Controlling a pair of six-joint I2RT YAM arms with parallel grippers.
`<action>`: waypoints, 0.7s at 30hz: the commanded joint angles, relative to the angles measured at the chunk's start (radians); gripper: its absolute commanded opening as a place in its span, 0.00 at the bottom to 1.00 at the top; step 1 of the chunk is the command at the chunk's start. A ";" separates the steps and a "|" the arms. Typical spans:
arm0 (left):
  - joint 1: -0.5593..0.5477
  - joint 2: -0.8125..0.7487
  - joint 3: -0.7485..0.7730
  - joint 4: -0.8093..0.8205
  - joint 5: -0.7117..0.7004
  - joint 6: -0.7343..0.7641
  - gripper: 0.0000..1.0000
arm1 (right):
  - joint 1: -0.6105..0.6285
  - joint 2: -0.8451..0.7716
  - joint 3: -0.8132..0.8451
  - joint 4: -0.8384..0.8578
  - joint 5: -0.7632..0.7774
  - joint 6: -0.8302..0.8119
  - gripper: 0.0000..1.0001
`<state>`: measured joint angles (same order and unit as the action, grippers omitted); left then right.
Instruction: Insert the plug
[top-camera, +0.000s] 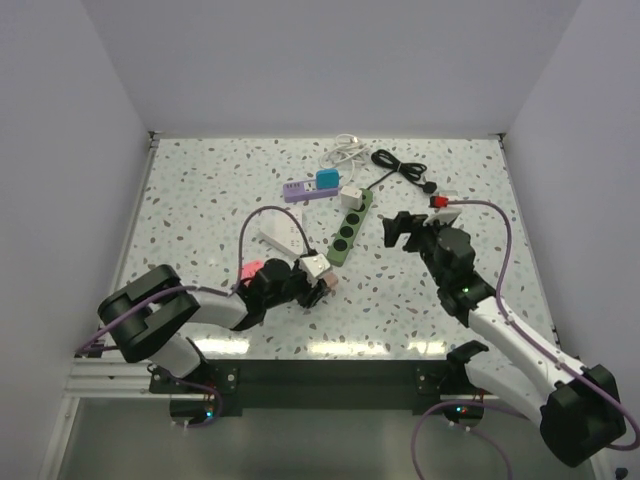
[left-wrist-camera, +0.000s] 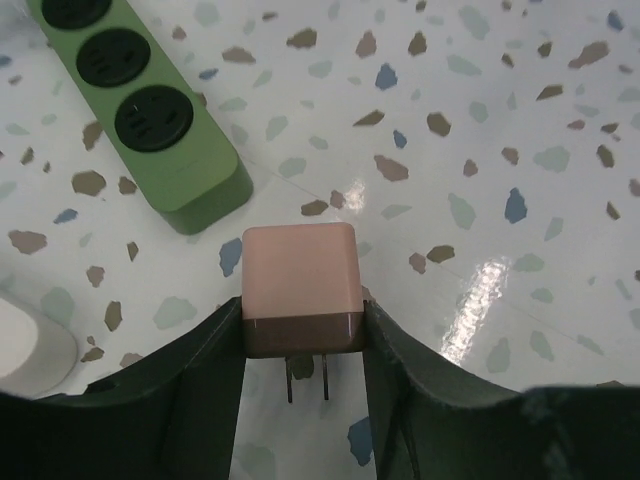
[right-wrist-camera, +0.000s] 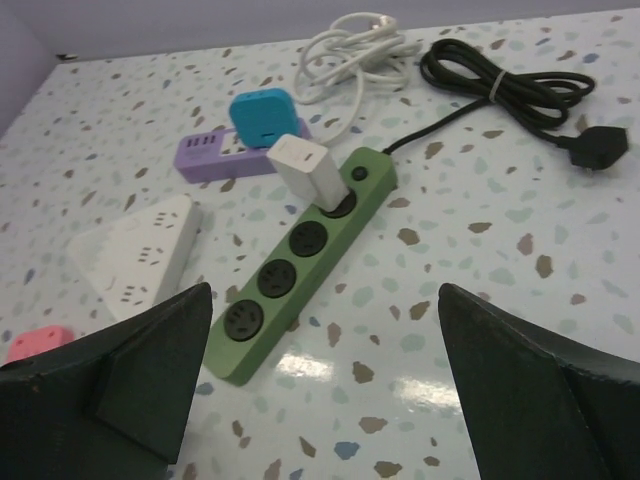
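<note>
My left gripper is shut on a pink plug adapter, its two prongs pointing back toward the camera, held just above the table. The near end of the green power strip lies up and left of it. In the top view the left gripper sits just below the strip's near end. My right gripper is open and empty above the table, right of the green strip, which has a white adapter plugged into its far socket.
A white triangular power strip lies left of the green one. A purple strip with a blue adapter, a white cable coil and a black cord with plug lie at the back. A pink object sits by the left arm.
</note>
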<state>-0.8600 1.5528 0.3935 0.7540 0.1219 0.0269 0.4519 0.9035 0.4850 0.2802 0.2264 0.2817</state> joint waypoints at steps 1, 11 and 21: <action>-0.004 -0.144 -0.031 0.208 0.016 -0.019 0.00 | 0.001 0.012 0.046 0.026 -0.246 0.130 0.98; -0.004 -0.349 0.001 0.265 0.082 0.034 0.00 | 0.001 0.090 0.089 0.197 -0.696 0.366 0.96; -0.004 -0.365 0.027 0.243 0.071 0.088 0.00 | 0.007 0.184 0.086 0.341 -0.852 0.484 0.90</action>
<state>-0.8600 1.2129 0.3752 0.9546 0.1974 0.0689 0.4526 1.0626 0.5350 0.5385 -0.5426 0.7055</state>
